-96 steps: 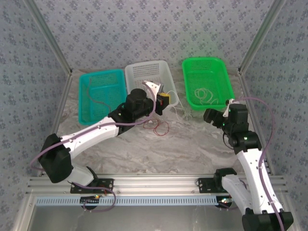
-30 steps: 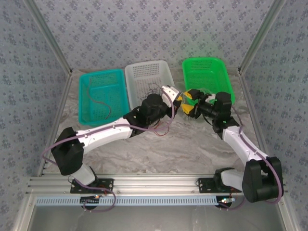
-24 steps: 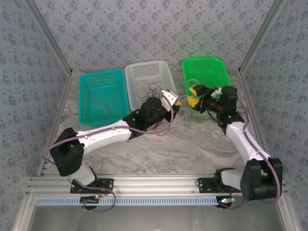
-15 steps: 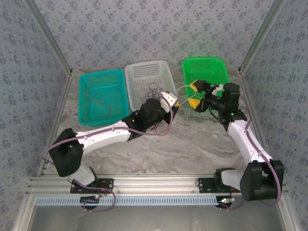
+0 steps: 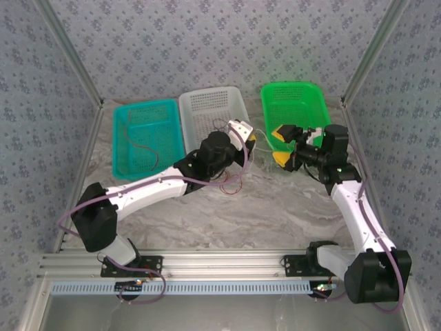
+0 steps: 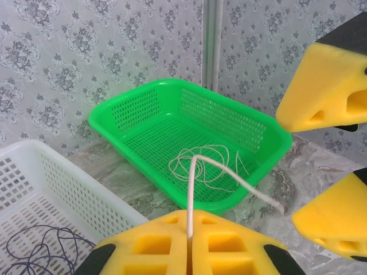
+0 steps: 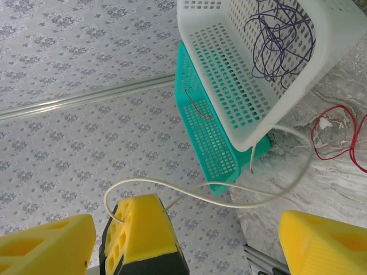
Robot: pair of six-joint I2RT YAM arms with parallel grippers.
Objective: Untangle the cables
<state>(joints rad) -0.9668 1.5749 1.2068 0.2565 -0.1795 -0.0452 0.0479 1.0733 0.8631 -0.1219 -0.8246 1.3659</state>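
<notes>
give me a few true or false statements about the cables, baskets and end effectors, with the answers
1. The left end effector is shut on a white cable. True.
2. The right end effector is shut too. False: its fingers stand wide apart.
3. The purple cable lies in the green basket. False: it lies in the white basket.
4. A red cable lies on the table. True.
5. The green basket is empty. False: a whitish coil lies in it.
</notes>
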